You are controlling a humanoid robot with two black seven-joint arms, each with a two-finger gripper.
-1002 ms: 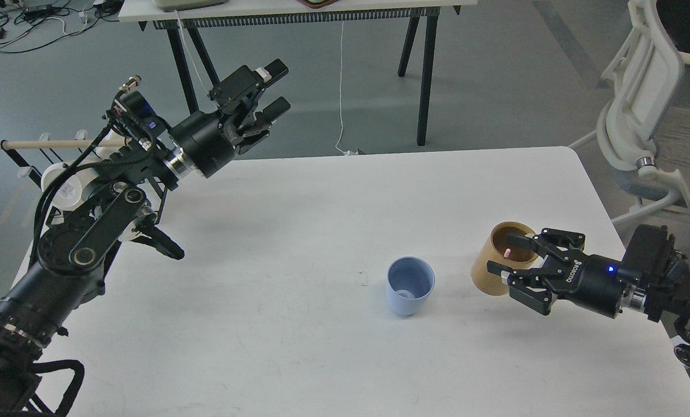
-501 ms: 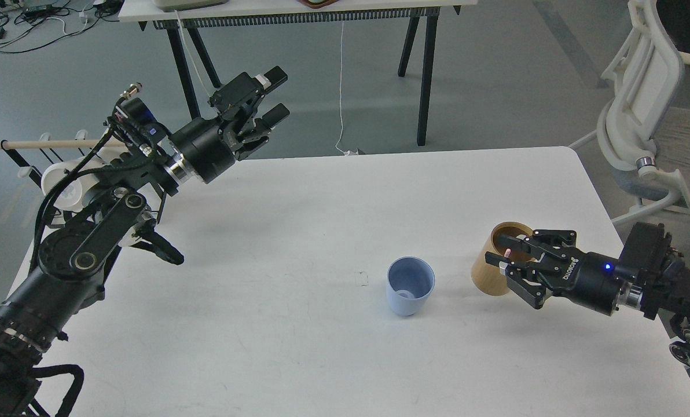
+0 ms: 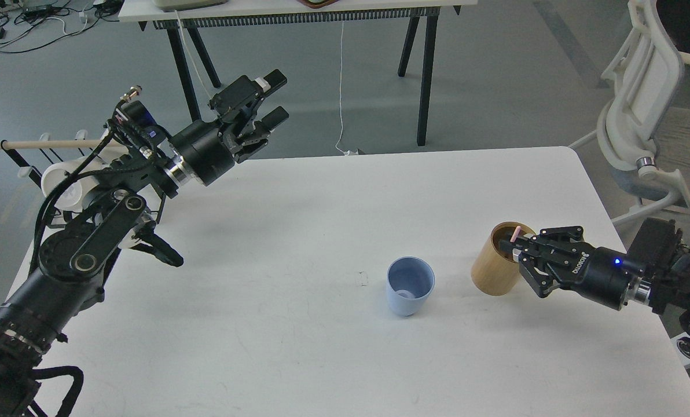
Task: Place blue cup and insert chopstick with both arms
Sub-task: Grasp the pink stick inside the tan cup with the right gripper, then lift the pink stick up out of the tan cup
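While nothing is held at the table's left side, the left arm (image 3: 90,231) reaches in from the lower left edge of the view and rises above the table's far left corner. Its left gripper (image 3: 264,101) hangs in the air past the far edge, its two black fingers spread apart around nothing. Behind that arm, just off the left edge of the table, stands a rack with white mugs (image 3: 67,182) and a long pale wooden rod (image 3: 50,143) lying level across it.

Near the middle of the white table (image 3: 298,231), somewhat toward the right, the blue cup (image 3: 410,286) stands upright and open-topped, alone, touched by neither arm.

Just right of it, apart from it, stands a tan wooden holder (image 3: 495,266), standing upright. A short pink chopstick (image 3: 514,234) tip shows at the holder's mouth.

From the table's right edge the right arm (image 3: 663,278) lies low over the surface. Its right gripper (image 3: 517,252) sits at the holder's rim, fingers drawn close together around the pink chopstick, pinching it there.
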